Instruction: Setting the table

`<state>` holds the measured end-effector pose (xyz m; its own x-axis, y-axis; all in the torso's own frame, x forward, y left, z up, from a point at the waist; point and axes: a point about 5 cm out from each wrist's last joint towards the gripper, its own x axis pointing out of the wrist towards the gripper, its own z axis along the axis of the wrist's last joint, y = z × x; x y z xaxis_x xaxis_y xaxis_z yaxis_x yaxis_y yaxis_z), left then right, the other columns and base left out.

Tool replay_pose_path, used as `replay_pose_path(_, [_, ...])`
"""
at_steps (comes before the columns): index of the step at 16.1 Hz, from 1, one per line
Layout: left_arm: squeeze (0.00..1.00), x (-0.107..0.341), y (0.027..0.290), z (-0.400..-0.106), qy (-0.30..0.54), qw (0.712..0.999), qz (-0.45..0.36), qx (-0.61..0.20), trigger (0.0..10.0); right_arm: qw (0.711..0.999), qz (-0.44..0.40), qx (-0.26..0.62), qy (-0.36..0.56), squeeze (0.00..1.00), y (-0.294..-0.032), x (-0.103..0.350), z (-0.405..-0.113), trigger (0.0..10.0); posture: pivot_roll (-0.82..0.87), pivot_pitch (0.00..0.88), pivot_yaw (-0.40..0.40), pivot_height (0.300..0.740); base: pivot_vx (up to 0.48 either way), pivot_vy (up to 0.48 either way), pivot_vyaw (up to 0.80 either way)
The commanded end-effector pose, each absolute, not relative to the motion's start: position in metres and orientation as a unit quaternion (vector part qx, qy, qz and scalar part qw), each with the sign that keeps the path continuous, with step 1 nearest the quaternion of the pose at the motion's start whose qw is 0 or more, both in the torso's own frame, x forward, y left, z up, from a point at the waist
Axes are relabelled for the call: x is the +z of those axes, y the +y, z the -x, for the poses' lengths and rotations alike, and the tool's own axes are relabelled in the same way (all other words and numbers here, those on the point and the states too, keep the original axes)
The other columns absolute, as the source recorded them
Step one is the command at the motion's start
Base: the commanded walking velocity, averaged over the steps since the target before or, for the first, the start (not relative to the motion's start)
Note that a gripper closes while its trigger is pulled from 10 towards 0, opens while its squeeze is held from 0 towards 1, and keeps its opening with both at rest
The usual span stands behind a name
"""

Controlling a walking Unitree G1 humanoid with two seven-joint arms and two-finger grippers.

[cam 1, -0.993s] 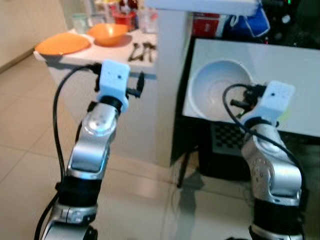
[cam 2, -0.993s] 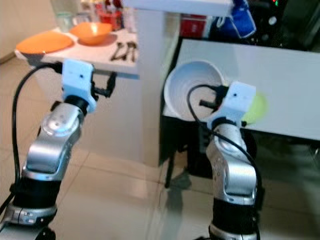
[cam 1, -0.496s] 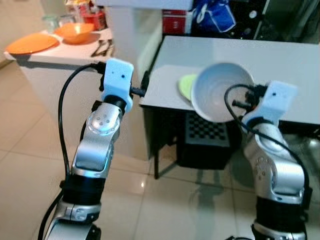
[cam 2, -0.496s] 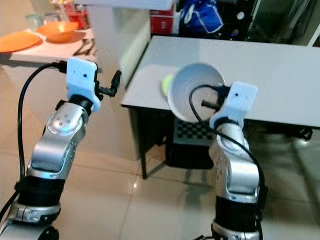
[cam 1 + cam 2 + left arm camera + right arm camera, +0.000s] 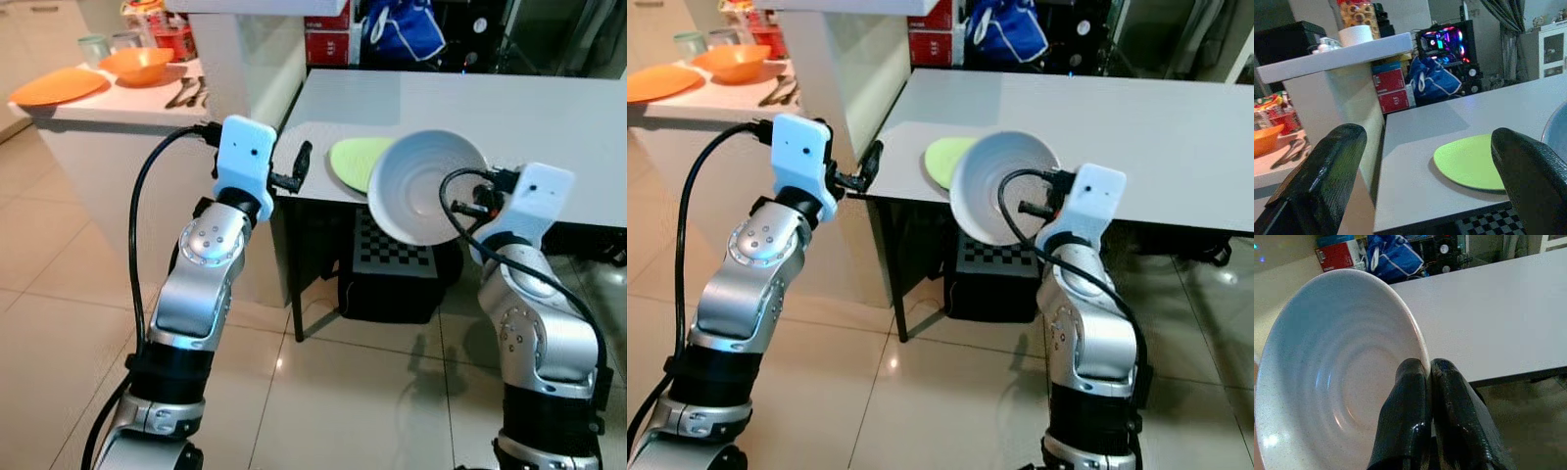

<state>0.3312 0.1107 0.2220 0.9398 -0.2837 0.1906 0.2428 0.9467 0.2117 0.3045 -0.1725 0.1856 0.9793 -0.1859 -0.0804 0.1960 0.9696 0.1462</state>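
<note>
Tiled floor lies under me, and a grey dining table now fills the upper centre and right of my head view. One second ago a white counter leg blocked the middle of the picture and the table sat cut off at 2 o'clock. I judge that my camera has turned and closed in, not that the furniture moved.

Right gripper is clenched on the rim of the white bowl. It holds the bowl tilted, mouth toward me, in the air just short of the table's near edge. The grip looks the same as in the earlier frames.

Lime-green plate lies flat on the table near its front left corner, at 10 o'clock from the bowl. It was mostly hidden a second ago and partly showing half a second ago.

Left gripper is released, fingers spread wide, empty, aimed at the table edge beside the plate.

Side counter at 10 o'clock carries an orange plate, an orange bowl and cutlery, all untouched.

Assessment: the approach to the table is nearly complete. The bowl remains to be levelled and set down, probably on or beside the green plate. The tilt and the thin rim grip are the risks.
</note>
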Motion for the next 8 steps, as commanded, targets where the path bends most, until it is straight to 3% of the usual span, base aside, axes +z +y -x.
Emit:
replay_pose_path(1, [0.0, 0.2254, 0.1122, -0.3304, -0.12, 0.978, -0.095, -0.138, 10.0, 0.992, -0.082, -0.092, 0.01, 0.0, -0.17, 0.1991, -0.3057, 10.0, 0.01, 0.0, 0.046, 0.74, 0.255, 0.0, 0.0])
replay_pose_path(7, [0.0, 0.2252, 0.1084, -0.3289, -0.121, 0.976, -0.091, -0.153, 10.0, 0.991, -0.09, -0.094, 0.014, 0.0, -0.1711, 0.1986, -0.3065, 10.0, 0.01, 0.0, 0.047, 0.74, 0.312, 0.0, 0.0])
replay_pose_path(8, [0.0, 0.225, 0.1087, -0.329, -0.121, 0.977, -0.091, -0.153, 10.0, 0.991, -0.091, -0.092, 0.013, 0.0, -0.1705, 0.1987, -0.3068, 10.0, 0.01, 0.0, 0.047, 0.74, 0.364, 0.0, -0.56])
